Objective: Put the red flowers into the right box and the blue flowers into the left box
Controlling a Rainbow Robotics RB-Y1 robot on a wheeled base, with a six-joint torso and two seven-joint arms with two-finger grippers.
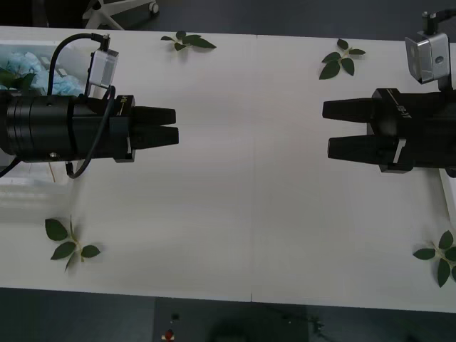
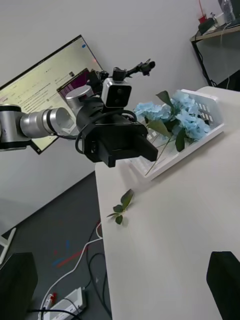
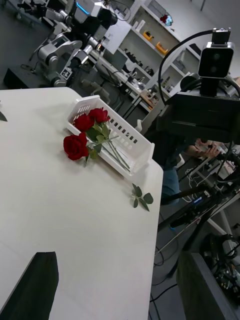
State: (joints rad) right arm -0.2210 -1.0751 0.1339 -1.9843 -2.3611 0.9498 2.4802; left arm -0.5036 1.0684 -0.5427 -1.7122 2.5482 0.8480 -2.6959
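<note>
This is a robotics lab. Beyond the white table (image 3: 60, 200), the left wrist view shows another robot arm (image 3: 60, 47) standing among workbenches (image 3: 125, 82) and open shelving (image 3: 155, 40) stacked with small items. In the right wrist view a large monitor (image 2: 47, 82) hangs on a plain white wall, and cables (image 2: 75, 272) with a power strip (image 2: 65, 302) lie across the grey floor.

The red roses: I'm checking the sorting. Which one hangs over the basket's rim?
The rose nearest the table's middle: its head juts past the white slatted basket rim, over the table. The other two lie inside.
</note>
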